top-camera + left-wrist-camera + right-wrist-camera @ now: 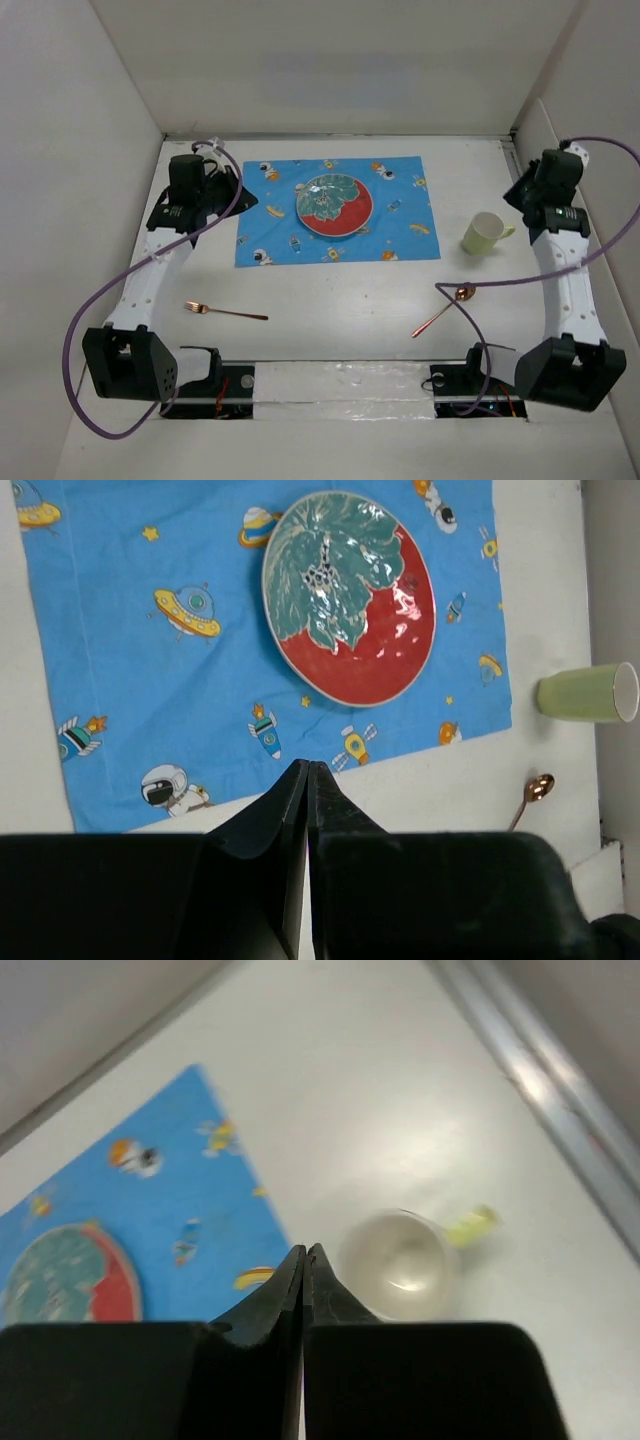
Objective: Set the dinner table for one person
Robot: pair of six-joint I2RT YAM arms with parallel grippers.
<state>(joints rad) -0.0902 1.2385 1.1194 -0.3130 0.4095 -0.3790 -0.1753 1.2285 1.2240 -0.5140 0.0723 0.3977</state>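
The white dinner table (340,300) holds a blue space-print placemat (400,215) with a red and green plate (335,205) on it. A pale green mug (484,233) stands upright to the right of the placemat. A copper fork (225,311) lies front left and a copper spoon (443,310) front right. My left gripper (238,198) hovers at the placemat's left edge, shut and empty; its wrist view shows the plate (350,600), mug (585,693) and spoon (538,788). My right gripper (514,195) is shut and empty above the mug (400,1265).
White walls (330,70) enclose the table at the back and on both sides. A taped metal strip (340,380) runs along the near edge between the arm bases. Purple cables (90,300) loop beside each arm.
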